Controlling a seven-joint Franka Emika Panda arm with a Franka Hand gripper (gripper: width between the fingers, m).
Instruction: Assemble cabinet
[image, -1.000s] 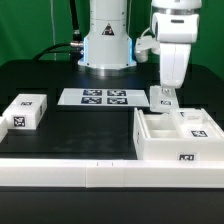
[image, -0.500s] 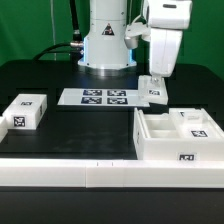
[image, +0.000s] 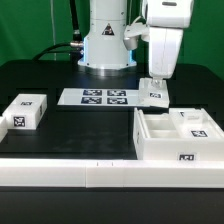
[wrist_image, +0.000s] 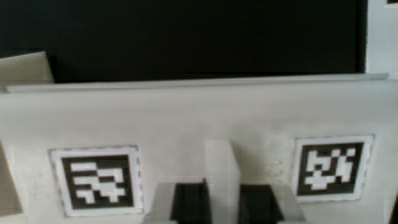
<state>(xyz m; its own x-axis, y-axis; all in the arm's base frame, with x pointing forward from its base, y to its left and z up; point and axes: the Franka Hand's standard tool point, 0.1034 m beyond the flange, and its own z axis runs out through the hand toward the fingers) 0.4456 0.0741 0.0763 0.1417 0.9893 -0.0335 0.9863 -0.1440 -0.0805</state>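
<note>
The cabinet (image: 160, 146) is a large white box with inner compartments at the exterior view's front right, with a tag on its front wall. My gripper (image: 155, 86) hangs just behind it, past the marker board's right end. It is shut on a flat white panel (image: 155, 98) with tags, which it holds level off the table. In the wrist view the panel (wrist_image: 196, 115) fills the lower two thirds of the picture with two tags. The dark fingers (wrist_image: 185, 205) clamp a raised rib between the tags, with the gripper (wrist_image: 217, 203) centred on it.
The marker board (image: 100, 97) lies at the back centre before the robot base (image: 107, 45). A small white tagged block (image: 25, 110) sits at the exterior view's left. Another tagged piece (image: 197, 122) lies inside the cabinet's right part. A white rail (image: 100, 176) runs along the table front.
My gripper has moved up and toward the exterior view's left with the panel, from beside the cabinet's back wall to the marker board's right end. It has hardly moved in the last half second.
</note>
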